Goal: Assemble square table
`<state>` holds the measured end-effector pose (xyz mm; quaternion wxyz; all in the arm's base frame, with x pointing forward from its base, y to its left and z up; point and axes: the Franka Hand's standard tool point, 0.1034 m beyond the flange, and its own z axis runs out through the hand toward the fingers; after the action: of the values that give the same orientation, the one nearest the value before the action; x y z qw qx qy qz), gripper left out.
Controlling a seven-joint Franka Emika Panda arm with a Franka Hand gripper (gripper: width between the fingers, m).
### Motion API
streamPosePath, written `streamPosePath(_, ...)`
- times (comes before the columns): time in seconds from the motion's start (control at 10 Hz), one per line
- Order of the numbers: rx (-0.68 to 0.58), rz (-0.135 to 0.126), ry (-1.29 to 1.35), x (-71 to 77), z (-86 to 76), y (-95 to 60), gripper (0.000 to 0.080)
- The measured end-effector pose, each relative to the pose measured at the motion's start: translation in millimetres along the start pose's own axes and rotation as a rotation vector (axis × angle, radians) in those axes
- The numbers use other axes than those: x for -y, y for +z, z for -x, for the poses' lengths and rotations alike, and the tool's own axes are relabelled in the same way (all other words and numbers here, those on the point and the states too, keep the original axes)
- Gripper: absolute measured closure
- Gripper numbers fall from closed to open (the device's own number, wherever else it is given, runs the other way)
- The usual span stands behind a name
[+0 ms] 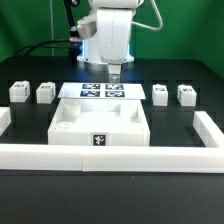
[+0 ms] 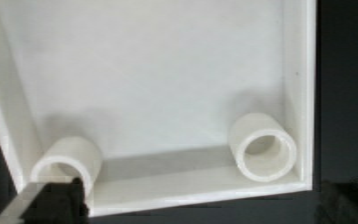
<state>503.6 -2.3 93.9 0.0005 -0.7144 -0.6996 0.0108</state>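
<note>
**Pincer released, tabletop sits inside border wall**

Two-finger gripper point(image 1: 115, 73) on the white Panda arm point(image 1: 108, 35) hangs over the far side of the scene, seen above the thin flat white marker board point(image 1: 100, 90). It is spread and grasps nothing. In the wrist view two dark fingers show at the frame edge, and only bare tray shows between them.

White plastic square tray-like tabletop point(image 1: 100, 122) lies flat on the black table point(image 1: 30, 200), open side up, just in front of the marker board. The black-and-white tag point(image 1: 98, 140) on its near edge faces the exterior camera. It sits inside the long low white border wall point(image 1: 120, 157), close to that wall's front run; contact can't be judged.

The wrist view looks into the tray: one round tubular socket point(image 2: 261, 148) and a second point(image 2: 66, 158) stand in two corners.

Four small white tagged legs lie loose in line with the marker board. Two are on the exterior view's left point(image 1: 18, 92) point(image 1: 45, 92) and two on its right point(image 1: 160, 93) point(image 1: 185, 95), all apart from the tabletop.
</note>
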Motion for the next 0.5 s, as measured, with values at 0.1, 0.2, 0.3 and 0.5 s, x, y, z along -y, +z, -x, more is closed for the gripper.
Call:
streamPosePath(0.1, 0.0, -0.001, -0.029, 0.2, 1.0, 0.6, 0.015)
streamPosePath(0.2, 0.0, -0.002, -0.029, 0.4, 1.1, 1.0, 0.015)
streamPosePath(0.3, -0.002, 0.011, -0.034, 0.9, 3.3, 4.5, 0.015)
streamPosePath(0.5, -0.016, 0.041, -0.022, 37.7, 22.3, 49.6, 0.015)
